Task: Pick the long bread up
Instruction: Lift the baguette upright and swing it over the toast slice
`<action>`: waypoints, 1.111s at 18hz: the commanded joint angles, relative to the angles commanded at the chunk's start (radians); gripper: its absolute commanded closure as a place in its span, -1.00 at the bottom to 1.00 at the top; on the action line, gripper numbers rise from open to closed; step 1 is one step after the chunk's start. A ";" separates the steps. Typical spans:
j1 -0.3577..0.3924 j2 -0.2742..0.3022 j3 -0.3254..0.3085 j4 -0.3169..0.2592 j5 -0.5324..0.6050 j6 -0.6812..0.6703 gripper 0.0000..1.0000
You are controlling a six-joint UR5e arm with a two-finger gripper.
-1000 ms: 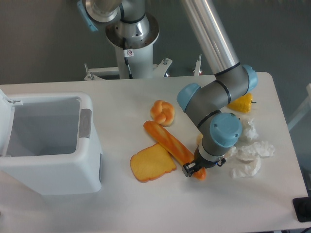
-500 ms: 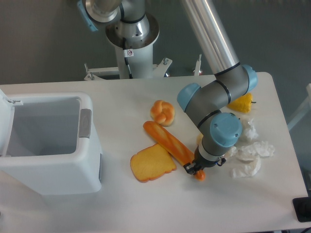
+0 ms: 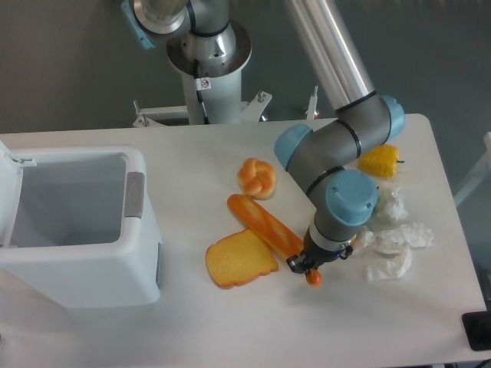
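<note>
Long bread, a slim glossy orange-brown baguette-shaped toy loaf point(image 3: 265, 225), lies on the white table point(image 3: 230, 322) near its middle, with its long axis running diagonally from upper left, near a small round knotted orange bun point(image 3: 257, 178), down to lower right under the robot's wrist. Its lower side overlaps the corner of a flat square yellow-orange toast slice point(image 3: 240, 258). The black two-finger gripper point(image 3: 304, 265) points down at the loaf's lower right end, and its fingers sit closed in against that end; an orange tip shows just below them. Whether the loaf is lifted clear of the table there cannot be told.

The grey and light-blue arm comes down from the upper middle of the view. Behind it, near the right edge of the table, lies a yellow toy food item point(image 3: 380, 161), and crumpled white paper pieces point(image 3: 395, 244) lie just right of the gripper. A white open-topped bin point(image 3: 77, 222) stands on the left part of the table. The arm's round grey base point(image 3: 207, 54) rises behind the table, against a dark grey wall
</note>
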 joint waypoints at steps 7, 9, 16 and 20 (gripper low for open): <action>-0.034 0.121 0.028 -0.006 0.000 0.015 0.82; -0.061 0.164 0.037 -0.005 -0.003 0.029 0.82; -0.141 0.298 0.041 0.005 -0.008 0.233 0.82; -0.170 0.336 0.046 0.003 -0.055 0.371 0.82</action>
